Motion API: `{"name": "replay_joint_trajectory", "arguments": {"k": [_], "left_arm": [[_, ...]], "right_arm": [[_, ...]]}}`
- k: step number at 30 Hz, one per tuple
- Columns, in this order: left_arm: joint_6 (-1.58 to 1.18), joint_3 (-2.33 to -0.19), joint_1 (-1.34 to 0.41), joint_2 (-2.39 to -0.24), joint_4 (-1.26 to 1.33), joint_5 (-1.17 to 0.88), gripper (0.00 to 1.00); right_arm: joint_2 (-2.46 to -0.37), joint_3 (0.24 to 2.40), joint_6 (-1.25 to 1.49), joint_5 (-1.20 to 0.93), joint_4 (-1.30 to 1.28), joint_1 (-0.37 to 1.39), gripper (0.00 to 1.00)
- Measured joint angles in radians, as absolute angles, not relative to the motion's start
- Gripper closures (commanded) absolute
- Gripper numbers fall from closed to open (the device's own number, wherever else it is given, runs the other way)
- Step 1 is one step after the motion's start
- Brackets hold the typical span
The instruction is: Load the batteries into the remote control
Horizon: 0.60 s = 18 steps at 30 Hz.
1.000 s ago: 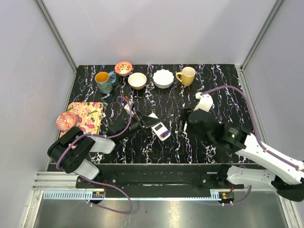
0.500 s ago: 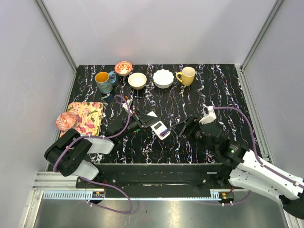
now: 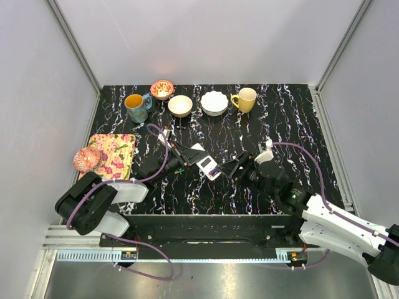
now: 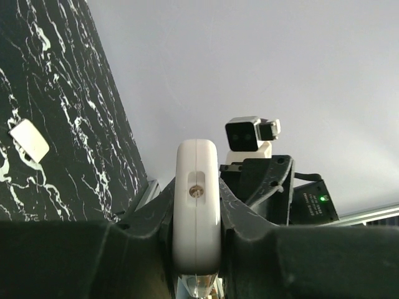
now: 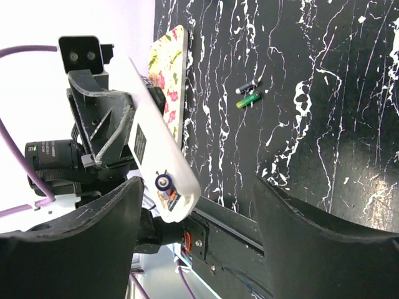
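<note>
left fingers (image 4: 146,218) clench the remote control (image 4: 196,205), raised off the surface (image 5: 324,93). right fingers (image 5: 312,249) gape empty just beside the remote. 1 battery (image 5: 163,182) seems lodged in it: push squarely, gently. 2 loose batteries (image 5: 248,93) lie beyond the remote.

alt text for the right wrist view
The left gripper holds the remote control, white back showing, with what looks like a battery end at its lower end, before the open right gripper. Two loose batteries lie on the black marbled table beyond.
</note>
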State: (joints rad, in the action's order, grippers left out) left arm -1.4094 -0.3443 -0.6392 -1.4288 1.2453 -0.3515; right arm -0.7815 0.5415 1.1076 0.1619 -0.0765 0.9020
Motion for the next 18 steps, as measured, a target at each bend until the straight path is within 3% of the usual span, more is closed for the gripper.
{"name": "replay_joint_trajectory", "arguments": {"k": [18], "left_arm": [[-1.403,-0.323,-0.629,-1.396,1.251,-0.320,1.00]], "right_arm": [[-0.741,0.437,1.226,0.109,0.096,0.860,0.27]]}}
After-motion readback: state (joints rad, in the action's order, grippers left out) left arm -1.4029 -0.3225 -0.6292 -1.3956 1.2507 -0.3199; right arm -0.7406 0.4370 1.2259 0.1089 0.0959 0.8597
